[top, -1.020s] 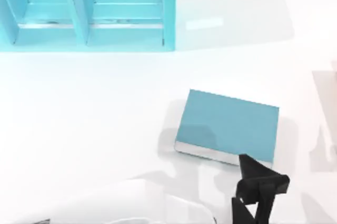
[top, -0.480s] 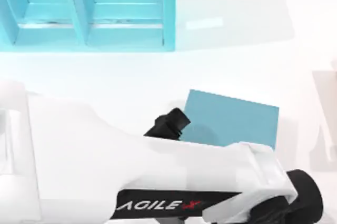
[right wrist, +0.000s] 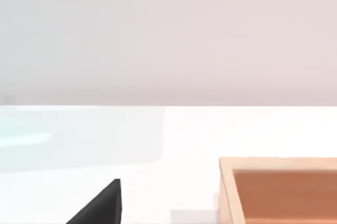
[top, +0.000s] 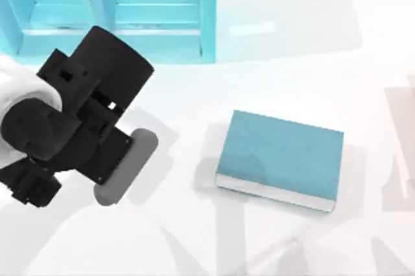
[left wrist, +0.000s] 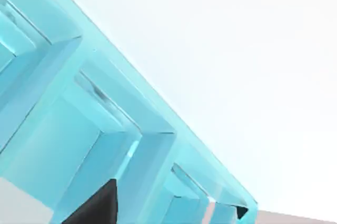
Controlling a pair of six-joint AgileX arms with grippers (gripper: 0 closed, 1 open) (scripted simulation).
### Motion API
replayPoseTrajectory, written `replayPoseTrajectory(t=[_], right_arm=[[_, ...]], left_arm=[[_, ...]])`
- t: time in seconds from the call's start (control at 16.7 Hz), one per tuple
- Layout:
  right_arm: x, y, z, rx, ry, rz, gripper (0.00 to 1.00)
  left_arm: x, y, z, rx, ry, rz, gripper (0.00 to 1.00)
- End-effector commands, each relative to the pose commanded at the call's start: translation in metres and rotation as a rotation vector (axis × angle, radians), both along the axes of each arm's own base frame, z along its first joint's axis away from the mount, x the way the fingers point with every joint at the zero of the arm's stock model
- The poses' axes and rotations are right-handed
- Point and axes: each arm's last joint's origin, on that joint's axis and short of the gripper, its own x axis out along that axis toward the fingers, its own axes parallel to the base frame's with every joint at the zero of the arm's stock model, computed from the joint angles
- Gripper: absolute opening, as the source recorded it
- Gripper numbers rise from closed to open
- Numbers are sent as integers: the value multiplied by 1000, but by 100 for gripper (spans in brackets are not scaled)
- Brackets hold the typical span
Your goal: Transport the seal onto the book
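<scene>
- White table [top: 292, 49], teal shelf unit [top: 107, 13] at rear.
- Book [top: 280, 158] right of centre — cover bare, seal unplaced.
- Left arm [top: 71, 127] swung off book to left; grip state indeterminable.
- Right gripper fingertip [right wrist: 100, 205] near wooden tray [right wrist: 279, 187].

The top camera looks straight down on the surface [top: 194, 94]; it shares the shelf [left wrist: 105, 129] with the close left wrist camera.

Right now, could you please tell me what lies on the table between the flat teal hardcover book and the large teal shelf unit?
Nothing: in the top view, bare white table separates the book from the shelf unit.
</scene>
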Motion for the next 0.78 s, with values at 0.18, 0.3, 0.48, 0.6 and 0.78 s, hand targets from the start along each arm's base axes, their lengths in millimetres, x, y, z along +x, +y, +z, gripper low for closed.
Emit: replayPoseTrajectory(t=[0.18,0.3,0.48,0.6,0.78], right_arm=[[0,0,0,0,0,0,100],[0,0,0,0,0,0,100],[0,0,0,0,0,0,100],[0,0,0,0,0,0,100],[0,0,0,0,0,0,100]], left_arm=[[-20,65,20,-594,-269,438,100],[-41,95,23,-961,-438,636,100],[-71,122,10,-1425,-619,789,100],[-85,131,-8,-1660,-683,826,100],[-95,138,-39,-1906,-727,842,100]])
